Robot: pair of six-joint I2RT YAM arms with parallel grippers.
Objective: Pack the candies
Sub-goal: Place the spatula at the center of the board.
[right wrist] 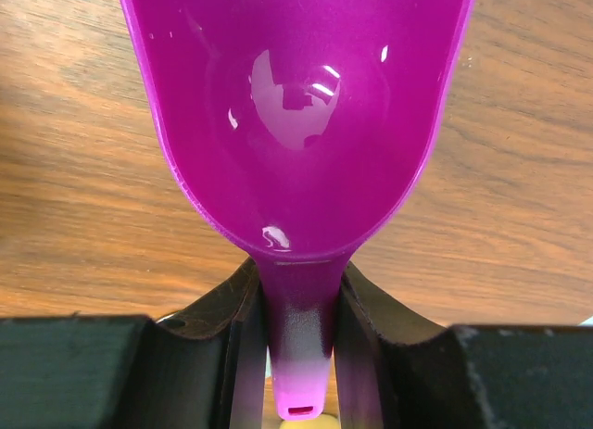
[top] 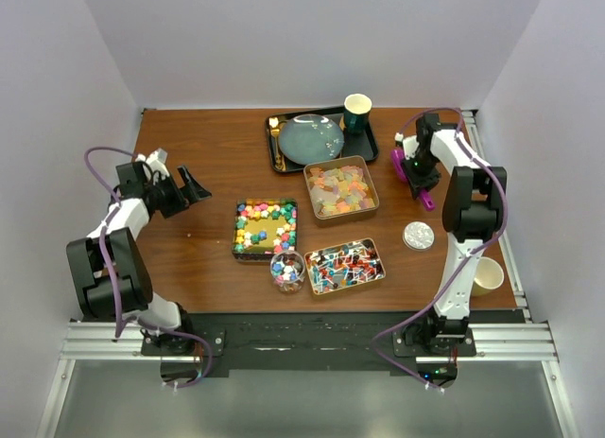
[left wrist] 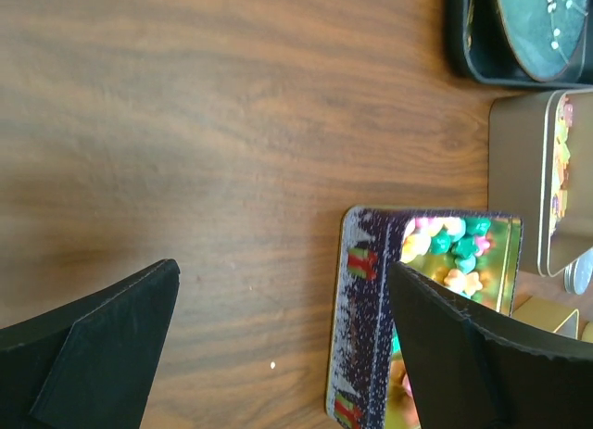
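The candies lie in three tins in the top view: multicoloured stars [top: 265, 226], pale gummies [top: 341, 189] and wrapped pieces [top: 345, 266]. A small glass jar [top: 287, 271] in front of the star tin holds some candies. My left gripper [top: 192, 184] is open and empty over bare wood, left of the star tin. In the left wrist view [left wrist: 283, 346] the star tin's patterned wall [left wrist: 371, 309] stands by the right finger. My right gripper [top: 420, 179] is shut on the handle of a purple scoop [right wrist: 296, 105]. The scoop is empty and held over the table at the far right.
A black tray [top: 276, 147] at the back holds a blue plate [top: 310, 137] and a green cup [top: 357, 112]. A round silver lid [top: 418, 235] lies right of the tins. A pale yellow cup [top: 489, 276] stands near the right front edge.
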